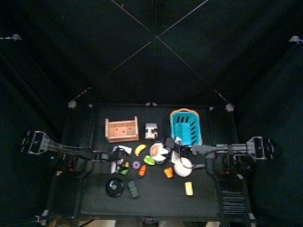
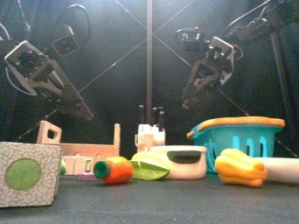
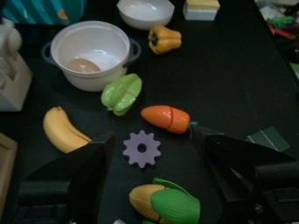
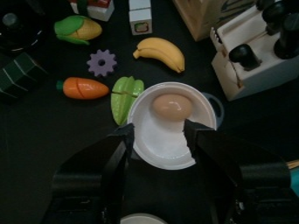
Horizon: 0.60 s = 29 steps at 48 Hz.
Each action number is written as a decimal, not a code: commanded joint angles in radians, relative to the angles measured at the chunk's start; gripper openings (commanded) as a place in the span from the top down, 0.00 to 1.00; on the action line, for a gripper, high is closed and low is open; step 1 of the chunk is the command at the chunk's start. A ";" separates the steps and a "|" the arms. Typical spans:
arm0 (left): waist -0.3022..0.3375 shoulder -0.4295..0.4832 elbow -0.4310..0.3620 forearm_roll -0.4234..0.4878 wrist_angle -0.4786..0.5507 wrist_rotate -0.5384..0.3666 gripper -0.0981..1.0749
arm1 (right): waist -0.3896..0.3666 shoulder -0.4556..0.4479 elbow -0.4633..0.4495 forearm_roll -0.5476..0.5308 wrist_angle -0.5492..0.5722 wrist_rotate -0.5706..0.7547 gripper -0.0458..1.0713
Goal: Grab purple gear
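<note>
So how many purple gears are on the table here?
1. The purple gear lies flat on the black table, below the open left gripper's jaws, beside the toy carrot and banana. Others could be hidden behind clutter.

One purple gear, one banana, one carrot, one corn cob, two white bowls, one teal basket, one wooden box.
</note>
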 commanded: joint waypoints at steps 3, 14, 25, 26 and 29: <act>-0.023 0.100 -0.064 0.003 0.012 0.000 0.07 | -0.002 -0.011 -0.006 0.005 -0.008 0.000 0.20; -0.017 0.241 -0.147 0.003 0.081 0.003 0.07 | -0.002 -0.011 -0.006 0.006 -0.008 0.000 0.20; 0.008 0.290 -0.198 0.003 0.166 0.002 0.07 | -0.002 -0.011 -0.002 0.006 -0.008 0.000 0.20; 0.011 0.293 -0.199 0.003 0.170 0.002 0.07 | -0.002 -0.009 0.000 0.005 -0.008 0.000 0.20; 0.028 0.301 -0.202 0.003 0.181 0.002 0.07 | -0.002 -0.009 0.003 0.006 -0.008 0.000 0.20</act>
